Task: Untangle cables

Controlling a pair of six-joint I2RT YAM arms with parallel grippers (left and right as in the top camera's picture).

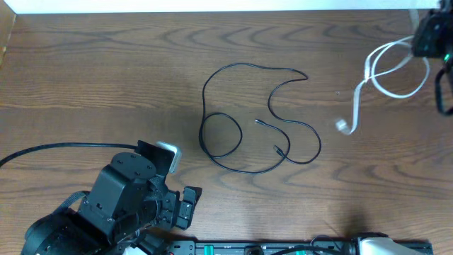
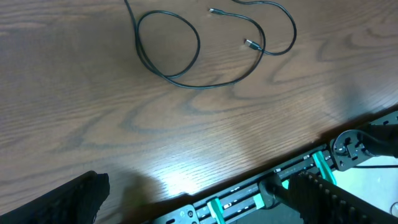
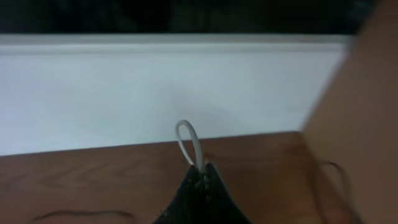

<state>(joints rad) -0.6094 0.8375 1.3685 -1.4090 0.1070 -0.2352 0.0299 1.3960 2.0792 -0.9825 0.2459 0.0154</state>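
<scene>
We see the counter [image 1: 106,64] brightly and evenly lit from above in the overhead view, though the white cable [image 1: 358,99] blurs at its plug end, at 3 o'clock. In the left wrist view a pale glare lies on the wood at 6 o'clock, and the dark fingers [image 2: 74,199] are out of focus. The right wrist view is dimmer and smeared, worst at 3 o'clock.

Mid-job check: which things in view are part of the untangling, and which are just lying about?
For the job: black cable, lying loose in the middle; white cable, pinched in the right gripper.
Just there: thick black lead running to the left arm; black rail at the near edge.
</scene>
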